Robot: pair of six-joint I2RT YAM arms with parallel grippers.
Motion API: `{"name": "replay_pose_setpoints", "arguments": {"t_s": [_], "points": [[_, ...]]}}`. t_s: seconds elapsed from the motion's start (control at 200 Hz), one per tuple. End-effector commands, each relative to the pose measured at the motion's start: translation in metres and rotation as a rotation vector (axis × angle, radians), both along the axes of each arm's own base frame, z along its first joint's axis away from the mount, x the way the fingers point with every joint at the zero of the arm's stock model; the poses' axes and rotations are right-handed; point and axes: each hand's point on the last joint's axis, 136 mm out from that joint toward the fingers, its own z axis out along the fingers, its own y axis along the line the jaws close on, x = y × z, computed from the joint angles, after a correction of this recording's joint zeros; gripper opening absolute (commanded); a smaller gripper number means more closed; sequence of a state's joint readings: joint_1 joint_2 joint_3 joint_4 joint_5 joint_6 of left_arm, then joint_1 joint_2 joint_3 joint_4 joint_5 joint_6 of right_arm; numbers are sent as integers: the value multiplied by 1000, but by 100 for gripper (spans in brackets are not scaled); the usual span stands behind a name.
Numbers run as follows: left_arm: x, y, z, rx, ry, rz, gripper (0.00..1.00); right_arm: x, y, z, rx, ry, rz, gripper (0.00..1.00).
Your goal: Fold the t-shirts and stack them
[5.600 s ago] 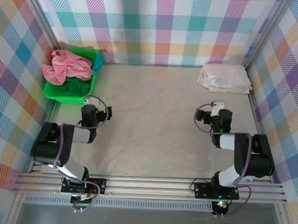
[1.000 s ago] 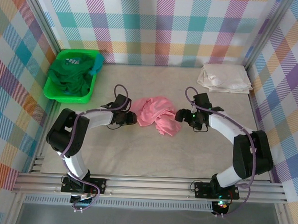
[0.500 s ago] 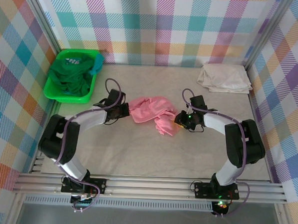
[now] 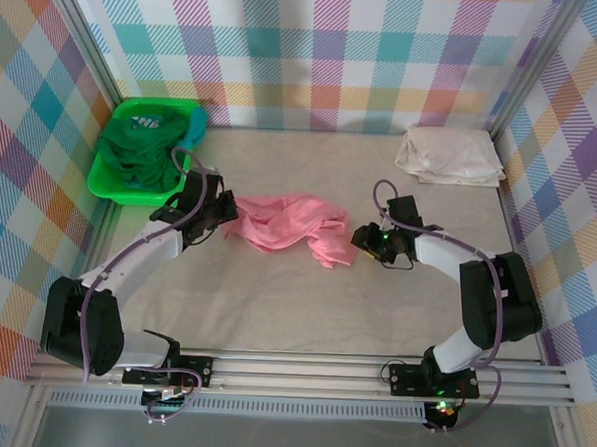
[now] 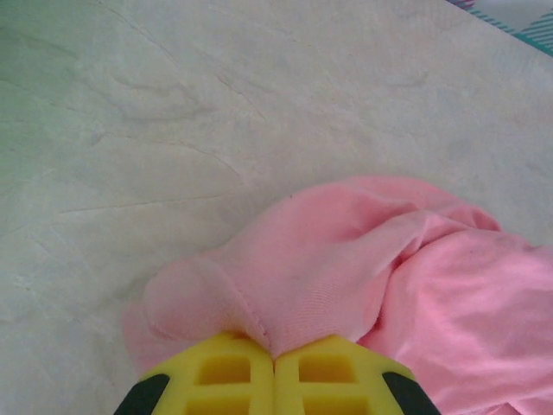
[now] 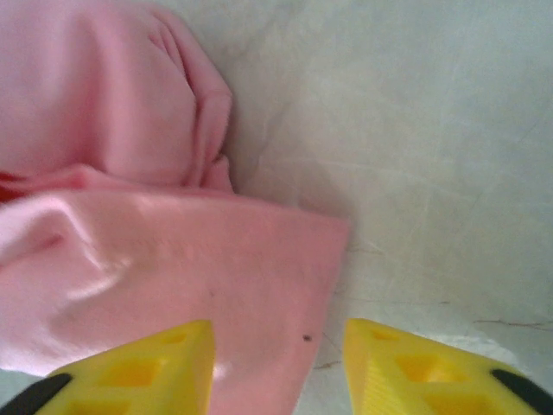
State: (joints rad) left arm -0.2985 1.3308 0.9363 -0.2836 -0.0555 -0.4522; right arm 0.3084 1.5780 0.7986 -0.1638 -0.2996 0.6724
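The salmon-pink t-shirt (image 4: 283,226) lies crumpled and stretched sideways in the middle of the table. My left gripper (image 4: 224,212) is at its left end, shut on a fold of the pink cloth (image 5: 346,259); in the left wrist view the yellow fingertips (image 5: 275,350) meet with the fabric pinched between them. My right gripper (image 4: 361,242) stands open at the shirt's right end, and a flat pink edge (image 6: 130,251) lies between its spread fingers (image 6: 278,346). A folded cream-white t-shirt (image 4: 450,154) rests at the back right. A dark green t-shirt (image 4: 132,155) and a teal one (image 4: 195,126) sit in the bin.
The bright green plastic bin (image 4: 105,185) stands at the back left, close behind my left gripper. Plaid walls with metal posts enclose the table on three sides. Bare tabletop (image 4: 294,303) stretches in front of the pink shirt.
My left gripper has pulled the pink shirt's left end leftward toward the bin, stretching the cloth out. My right gripper's jaws have parted, and it stays at the shirt's right end.
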Motion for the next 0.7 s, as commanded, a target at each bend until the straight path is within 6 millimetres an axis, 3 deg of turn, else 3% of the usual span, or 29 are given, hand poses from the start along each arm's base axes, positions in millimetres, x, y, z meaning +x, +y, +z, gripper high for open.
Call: {"name": "replay_pose_setpoints", "arguments": {"t_s": [0.0,0.12,0.225,0.355,0.495,0.695], "points": [[-11,13,-6,43,24,25,0,-23,9,-20,36,97,13,49],[-13,14,-8,43,30,32,0,-19,27,-20,96,79,54,46],[-14,16,-9,50,37,39,0,-15,34,-16,101,54,64,29],[-19,23,0,53,21,73,0,-14,29,-3,90,27,42,5],[-25,32,18,58,-32,100,0,-13,19,29,66,-62,21,2],[-31,36,31,41,-44,105,0,-19,18,56,121,-92,22,0]]}}
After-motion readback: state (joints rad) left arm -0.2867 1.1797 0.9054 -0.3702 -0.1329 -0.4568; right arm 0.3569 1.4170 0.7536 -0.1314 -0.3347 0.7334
